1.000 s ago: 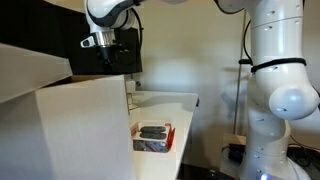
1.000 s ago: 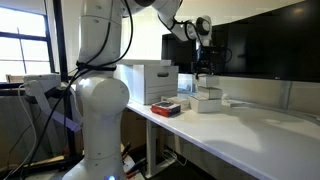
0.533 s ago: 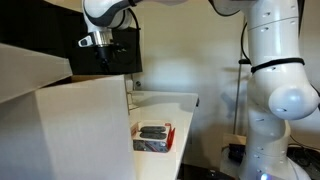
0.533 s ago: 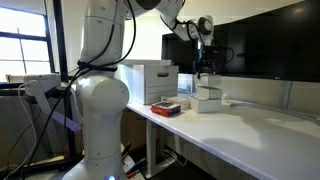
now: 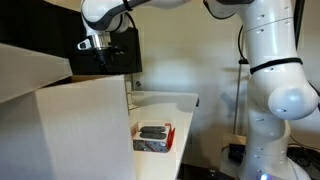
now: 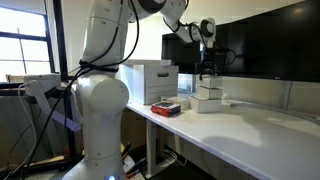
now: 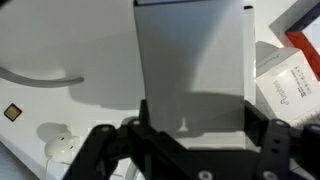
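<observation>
Wrist view: I start at the far left of the box (image 7: 190, 60), where a small dark square (image 7: 12, 112) lies on the white table (image 7: 70, 30). A grey monitor-stand leg curves above the square, also well left of the box. Nearer the box, low on its left, sits a white rounded case (image 7: 60, 148).

The box itself fills the middle, a flat grey slab running straight out from my claw (image 7: 195, 118). My jaws are wide apart and press its two long sides, one finger (image 7: 143, 118) on its left edge and one on its right. I have hold of it. Its shadow falls on the table to its left, so it looks clear of the surface.

Just right of the box lies a white printed pack (image 7: 285, 85), and beyond that, up at the right, a red pack (image 7: 300, 42).

In an exterior view, a big white carton (image 6: 150, 80) stands well left of the box's place. A red tray (image 6: 167, 107) lies between that carton and my claw (image 6: 206, 72). I cannot pick the box out from the white stack (image 6: 208, 98) under the claw there. In an exterior view, my claw (image 5: 100, 52) shows behind the carton (image 5: 70, 130), with the tray (image 5: 153, 135) lower and to the right.
</observation>
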### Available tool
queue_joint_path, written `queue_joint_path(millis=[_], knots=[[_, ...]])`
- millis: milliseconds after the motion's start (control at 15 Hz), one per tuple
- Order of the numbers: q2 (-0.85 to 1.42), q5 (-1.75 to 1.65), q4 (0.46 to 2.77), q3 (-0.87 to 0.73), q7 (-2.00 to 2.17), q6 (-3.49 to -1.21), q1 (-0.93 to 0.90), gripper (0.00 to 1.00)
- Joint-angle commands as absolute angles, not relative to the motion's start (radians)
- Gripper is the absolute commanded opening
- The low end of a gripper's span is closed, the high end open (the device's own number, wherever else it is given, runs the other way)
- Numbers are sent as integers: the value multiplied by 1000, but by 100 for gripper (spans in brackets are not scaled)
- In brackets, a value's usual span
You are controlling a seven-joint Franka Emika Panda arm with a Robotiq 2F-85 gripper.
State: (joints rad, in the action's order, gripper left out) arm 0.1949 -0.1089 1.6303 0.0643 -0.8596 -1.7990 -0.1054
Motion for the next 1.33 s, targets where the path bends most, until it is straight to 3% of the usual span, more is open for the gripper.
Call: queue_joint_path(millis=[0,400,467,1267], knots=[[216,-107,1596,79,-844,-1778,-88,61],[234,-108,1579,78,-841,-1768,-85,61],[236,-108,1575,77,-839,-1764,-84,96],[239,-109,1531,83,-832,-1684,-84,100]])
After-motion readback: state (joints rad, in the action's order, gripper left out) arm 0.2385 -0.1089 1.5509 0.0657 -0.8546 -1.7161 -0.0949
